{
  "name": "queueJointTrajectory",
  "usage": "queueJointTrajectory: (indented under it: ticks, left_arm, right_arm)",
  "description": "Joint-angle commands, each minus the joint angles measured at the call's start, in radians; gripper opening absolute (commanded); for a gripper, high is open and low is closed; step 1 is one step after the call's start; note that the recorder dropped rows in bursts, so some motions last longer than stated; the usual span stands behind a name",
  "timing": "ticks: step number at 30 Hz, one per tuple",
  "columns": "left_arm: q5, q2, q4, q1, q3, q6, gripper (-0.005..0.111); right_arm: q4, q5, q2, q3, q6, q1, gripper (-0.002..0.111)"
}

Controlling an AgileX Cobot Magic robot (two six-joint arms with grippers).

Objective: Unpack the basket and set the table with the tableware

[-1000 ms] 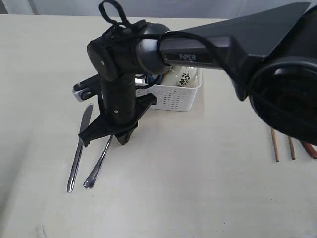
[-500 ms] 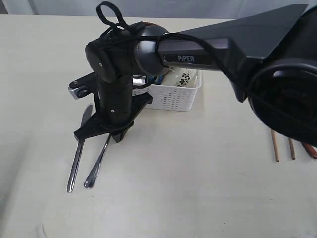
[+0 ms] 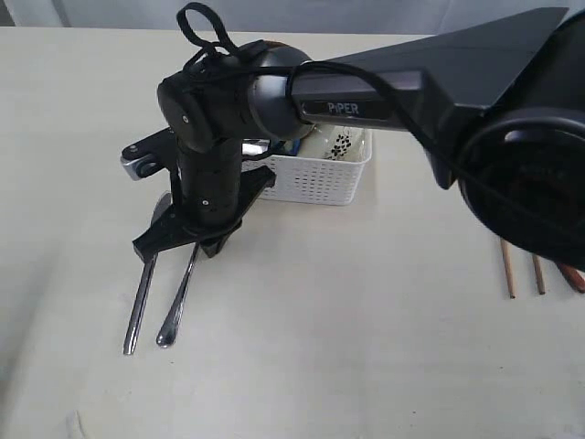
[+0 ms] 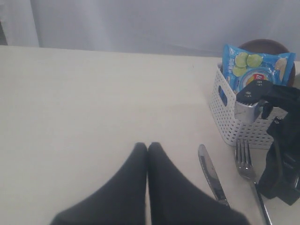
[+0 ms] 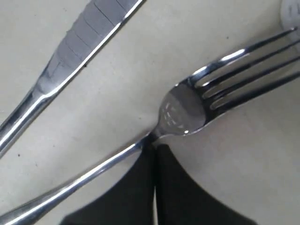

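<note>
The knife [image 3: 140, 297] and the fork [image 3: 179, 302] already lie side by side on the table [image 3: 366, 347], just in front of the basket [image 3: 320, 178], but you are still pushing the fork straight with your right gripper. The chopsticks [image 3: 507, 267] and the dark red spoon [image 3: 571, 274] are out as well, lying well apart from the knife and fork at the far right edge of the exterior view. Your right gripper [image 5: 155, 149] is pinched shut with nothing between its jaws, its tips right at the fork's neck. Your left gripper [image 4: 147, 149] is also closed and empty, hanging over bare table near the knife. What is left sits in the basket: a pale patterned piece, probably the bowl [image 3: 336, 143], and a brown plate [image 4: 262, 44] standing behind the blue chip bag [image 4: 258, 65]. No cup shows in any view. By this reckoning you are roughly halfway, with the bulkier pieces yet to come out.
</note>
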Motion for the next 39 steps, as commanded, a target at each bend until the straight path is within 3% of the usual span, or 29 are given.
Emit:
queueJointTrajectory:
  ticks: [1,17,24,29,31,39]
  left_arm:
    - [-0.002,-0.004,0.001,-0.005,0.004,0.003,0.0]
    - [-0.002,-0.004,0.001,-0.005,0.004,0.003,0.0]
    - [-0.002,-0.004,0.001,-0.005,0.004,0.003,0.0]
    - [-0.002,-0.004,0.001,-0.005,0.004,0.003,0.0]
    - [-0.002,-0.004,0.001,-0.005,0.004,0.003,0.0]
    - [-0.002,-0.004,0.001,-0.005,0.004,0.003,0.0]
  right_arm:
    - [0.017,-0.024,-0.002,0.004,-0.054,0.01,-0.001]
    - [0.01,-0.027,-0.02,0.004,-0.072,0.017,-0.001]
    - [-0.192,0.009,-0.279,0.004,-0.035,0.012,-0.001]
    - [-0.209,0.007,-0.445,0.004,-0.03,-0.192,-0.001]
    - [-0.169,0.016,-0.456,0.004,-0.121,-0.305,-0.001]
    - [0.228,-0.041,-0.451,0.004,-0.555,-0.622,0.001]
